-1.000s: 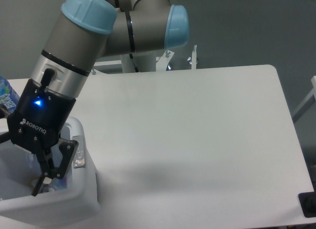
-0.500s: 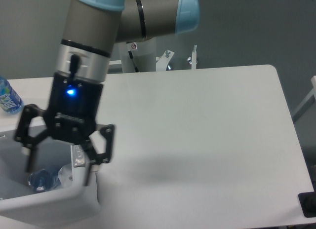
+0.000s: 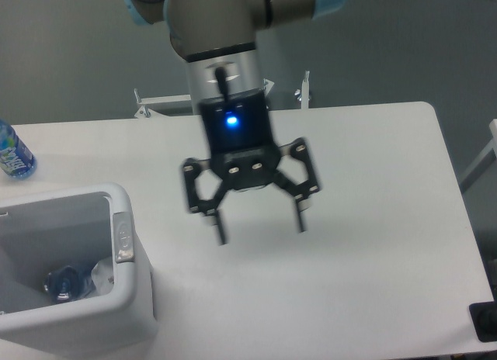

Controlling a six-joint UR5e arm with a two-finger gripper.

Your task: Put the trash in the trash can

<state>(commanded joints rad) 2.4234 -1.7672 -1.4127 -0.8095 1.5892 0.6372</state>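
Gripper (image 3: 260,230) held over table (image 3: 373,181), jaws spread, nothing grasped. Bottle (image 3: 66,282) seen inside trash can (image 3: 124,313), near left. Task judged near complete; carton not discerned.

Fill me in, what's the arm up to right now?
The gripper is open and empty, hanging above the bare middle of the table, away from the trash can. A crushed clear bottle with a blue cap already lies inside the trash can, with something pale beside it that is too unclear to name. A blue-labelled bottle stands at the table's left edge, untouched. No other loose trash shows on the table.
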